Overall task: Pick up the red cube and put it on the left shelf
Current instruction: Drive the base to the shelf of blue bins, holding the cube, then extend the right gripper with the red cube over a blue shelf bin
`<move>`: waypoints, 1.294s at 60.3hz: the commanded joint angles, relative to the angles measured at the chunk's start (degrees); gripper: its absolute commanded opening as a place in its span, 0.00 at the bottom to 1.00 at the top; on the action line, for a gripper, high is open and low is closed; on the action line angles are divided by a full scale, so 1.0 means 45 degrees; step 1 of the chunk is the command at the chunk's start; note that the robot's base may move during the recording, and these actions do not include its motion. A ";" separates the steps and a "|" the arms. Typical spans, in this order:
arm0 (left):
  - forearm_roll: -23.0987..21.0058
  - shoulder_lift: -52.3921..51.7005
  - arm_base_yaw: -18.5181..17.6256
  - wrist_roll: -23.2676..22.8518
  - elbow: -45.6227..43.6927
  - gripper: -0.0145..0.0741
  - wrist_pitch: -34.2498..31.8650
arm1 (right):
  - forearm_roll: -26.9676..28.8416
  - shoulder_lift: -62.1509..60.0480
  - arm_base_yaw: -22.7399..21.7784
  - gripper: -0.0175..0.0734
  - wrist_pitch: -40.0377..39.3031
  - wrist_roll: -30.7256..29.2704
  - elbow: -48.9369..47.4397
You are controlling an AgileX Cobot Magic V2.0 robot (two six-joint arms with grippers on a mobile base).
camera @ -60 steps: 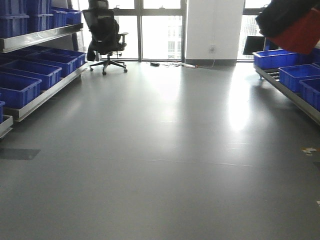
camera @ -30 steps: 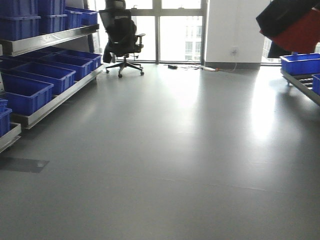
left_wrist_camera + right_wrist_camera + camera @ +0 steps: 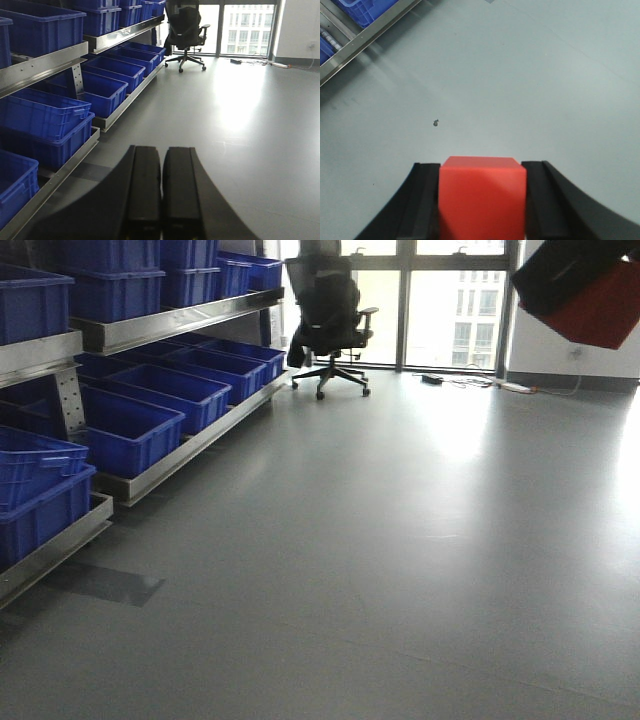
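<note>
The red cube [image 3: 482, 197] is clamped between the right gripper's [image 3: 481, 172] black fingers, carried over bare floor, well apart from the left shelf [image 3: 170, 328]. It looks light, rigid and matte, so I judge its flat opposite faces the surest hold. The left gripper [image 3: 162, 155] is pressed together, empty.

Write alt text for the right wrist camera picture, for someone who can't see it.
A small matte red cube is clamped in the black right claw at the bottom of the picture. Behind it lies grey floor with one dark speck, and the rail of a steel rack holding blue plastic crates crosses the top left corner.
</note>
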 commanded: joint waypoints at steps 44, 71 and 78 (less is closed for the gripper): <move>-0.0096 -0.0182 -0.0052 -0.0011 0.0294 0.28 -0.1147 | 0.0129 -0.0235 0.0021 0.25 -0.0874 -0.0117 -0.0357; -0.0096 -0.0182 -0.0052 -0.0011 0.0294 0.28 -0.1147 | 0.0129 -0.0235 0.0021 0.25 -0.0874 -0.0117 -0.0357; -0.0096 -0.0182 -0.0052 -0.0011 0.0294 0.28 -0.1147 | 0.0129 -0.0235 0.0021 0.25 -0.0874 -0.0117 -0.0357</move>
